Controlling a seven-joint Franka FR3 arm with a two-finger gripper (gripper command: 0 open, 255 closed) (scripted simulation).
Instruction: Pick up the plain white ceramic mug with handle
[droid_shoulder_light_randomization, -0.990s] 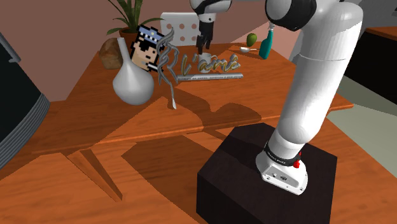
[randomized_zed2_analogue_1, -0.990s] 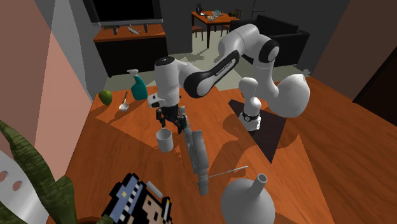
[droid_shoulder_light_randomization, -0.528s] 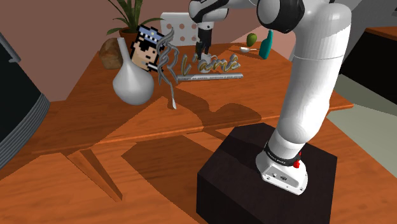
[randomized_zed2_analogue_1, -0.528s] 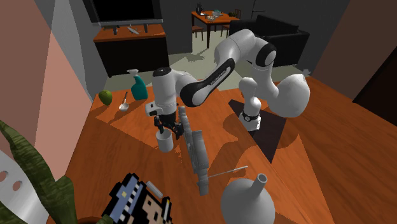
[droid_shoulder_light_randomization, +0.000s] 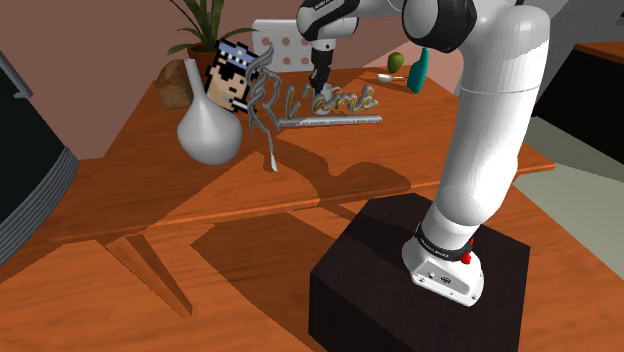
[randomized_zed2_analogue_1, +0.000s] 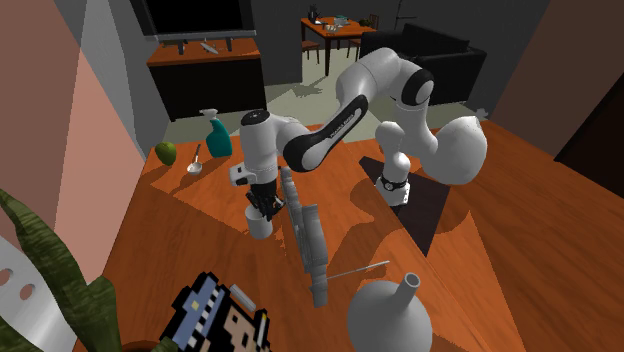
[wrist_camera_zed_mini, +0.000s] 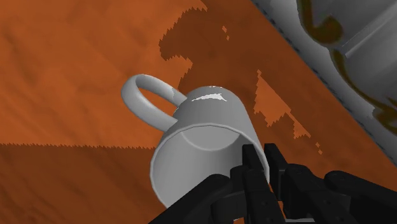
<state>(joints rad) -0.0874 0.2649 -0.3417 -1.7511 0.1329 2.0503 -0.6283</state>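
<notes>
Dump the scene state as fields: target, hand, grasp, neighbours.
target: white mug, upright on the wooden table
handle: handle on the side of the mug away from the hand
hand: hand at the mug's rim
grasp: fingers close together on the mug's wall, apparently pinching it
lifted: not yet, the mug looks to be resting on the table
neighbour: grey lettered sign lying close beside the mug
farther: teal bottle, green fruit, spoon
</notes>
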